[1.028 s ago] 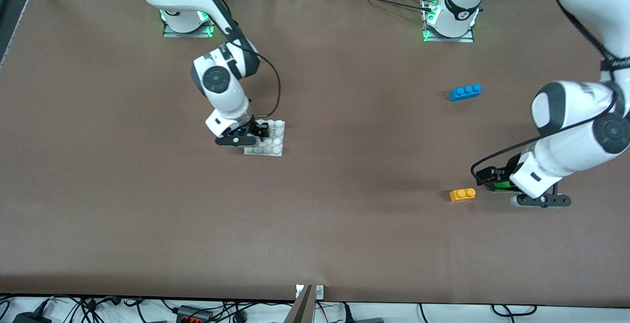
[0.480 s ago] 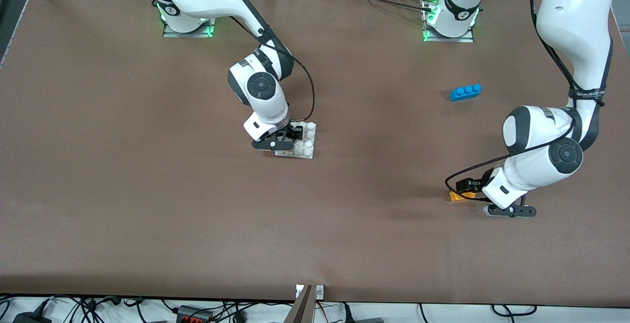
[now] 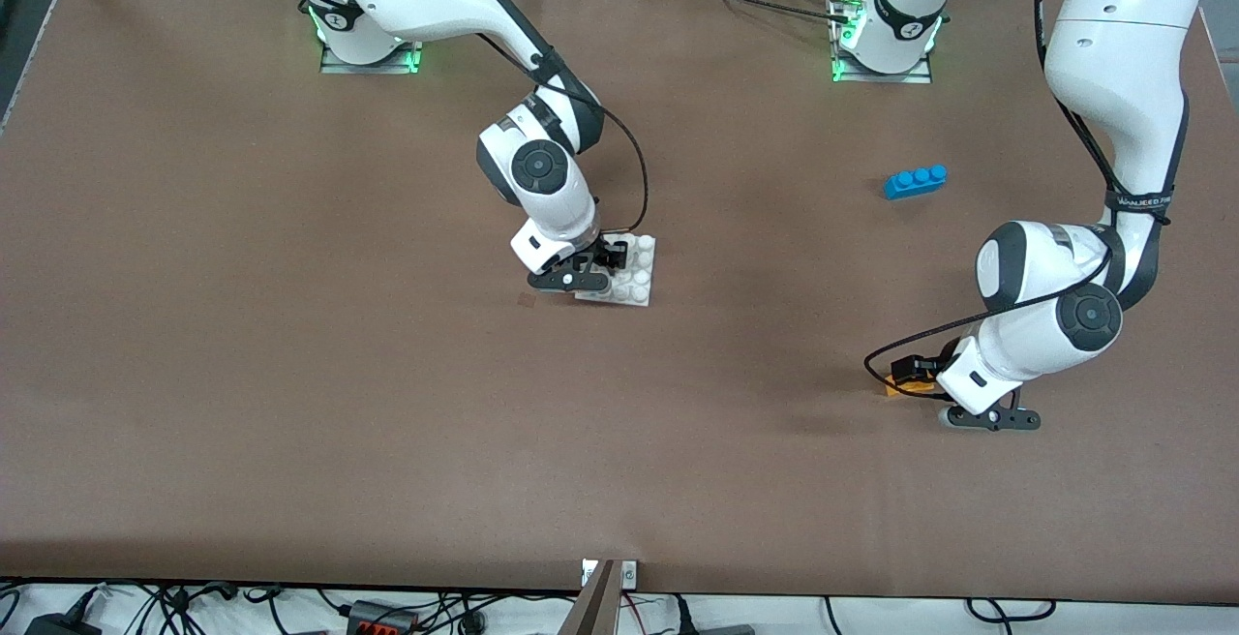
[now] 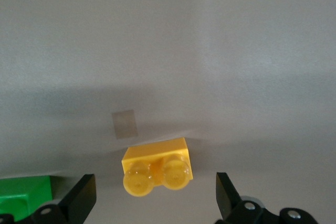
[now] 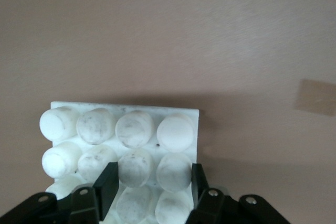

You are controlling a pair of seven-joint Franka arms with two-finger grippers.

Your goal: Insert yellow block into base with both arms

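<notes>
Small yellow-orange plastic block (image 4: 156, 168) with two round studs: lies flat on the brown tabletop (image 3: 290, 403) toward the left arm's end, nearer the front camera than the longer blue three-stud brick (image 3: 915, 180); in the front view only a sliver of it (image 3: 892, 387) shows beside the left arm's wrist. Left claw (image 4: 156, 203): black, two-fingered, spread wide and low over the yellow block, one finger (image 4: 80, 199) on either side of it, neither touching it; in the front view the claw (image 3: 915, 372) sits directly over the block. Green plastic brick (image 4: 23, 195): on the tabletop just beside the yellow block, outside the left claw's finger, only partly in the left wrist view. Small pale square patch (image 4: 125, 124): flat on the tabletop near the yellow block. Flat white square plastic base (image 3: 631, 272) with a grid of round studs: held in the right claw just above the tabletop near the middle, well apart from the yellow block, toward the right arm's end from it. Right claw (image 5: 150, 184): black, two-fingered, closed narrowly on the edge of the white base (image 5: 126, 145), its fingers (image 5: 106, 184) bracketing two columns of studs; in the front view the claw (image 3: 602, 259) covers the base's edge toward the right arm's end.
</notes>
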